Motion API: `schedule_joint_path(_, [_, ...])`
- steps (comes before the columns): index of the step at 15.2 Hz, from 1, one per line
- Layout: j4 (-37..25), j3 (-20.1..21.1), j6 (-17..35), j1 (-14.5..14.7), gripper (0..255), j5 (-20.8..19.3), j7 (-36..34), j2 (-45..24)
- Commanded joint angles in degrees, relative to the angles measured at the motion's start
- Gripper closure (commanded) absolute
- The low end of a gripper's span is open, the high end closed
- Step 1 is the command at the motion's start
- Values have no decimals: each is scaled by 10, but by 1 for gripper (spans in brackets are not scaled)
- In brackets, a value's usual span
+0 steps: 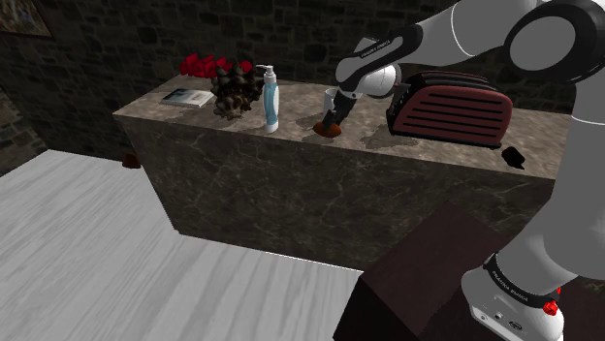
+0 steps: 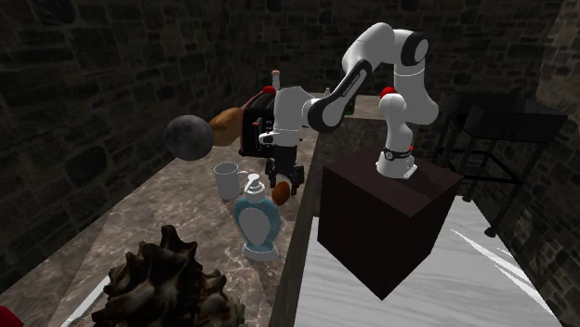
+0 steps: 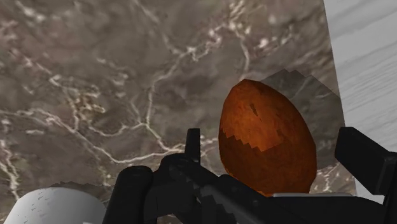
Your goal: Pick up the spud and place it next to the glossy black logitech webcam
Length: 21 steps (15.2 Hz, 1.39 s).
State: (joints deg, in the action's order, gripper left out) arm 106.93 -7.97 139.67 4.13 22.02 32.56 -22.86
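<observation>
**Spud sits between spread fingers near the counter's edge**

The 1 white arm reaches from its dark stand [image 1: 427, 276] over a marbled stone counter [image 1: 252, 184]. Its black gripper [image 1: 332, 113] points down at the spud [image 1: 330, 127], an orange-brown potato lying close to the counter's edge. In the wrist view the 2 fingers [image 3: 368, 164] stand apart with the potato between them. A clear gap shows at the one finger; contact at the other is hard to judge, but it looks apart too. The potato appears to rest on the stone, not raised.

The glossy black webcam [image 1: 514, 156] sits on the same counter towards the shoulder view's right, well apart from the potato. A dark red toaster [image 1: 448, 108] stands between them.

On the potato's other side in the shoulder view, a pale blue soap dispenser [image 1: 269, 100] stands upright. Further along are a dark spiky ornament [image 1: 235, 93], red flowers [image 1: 206, 66] and a flat book [image 1: 189, 96]. A white mug [image 2: 226, 181] stands near the gripper in the second exterior view. The floor [image 1: 87, 242] is pale wood and the walls are dark stone.
</observation>
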Motion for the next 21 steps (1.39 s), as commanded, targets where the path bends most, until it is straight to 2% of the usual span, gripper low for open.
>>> schedule_joint_path(1, [0,0,0,0,0,0,0,0])
schedule_joint_path(3, [0,0,0,0,0,0,0,0])
schedule_joint_path(4, [0,0,0,0,255,0,0,0])
schedule_joint_path(13, [0,0,0,0,255,0,0,0])
schedule_joint_path(21, [-17,-9,-47,5,255,-20,-21,32])
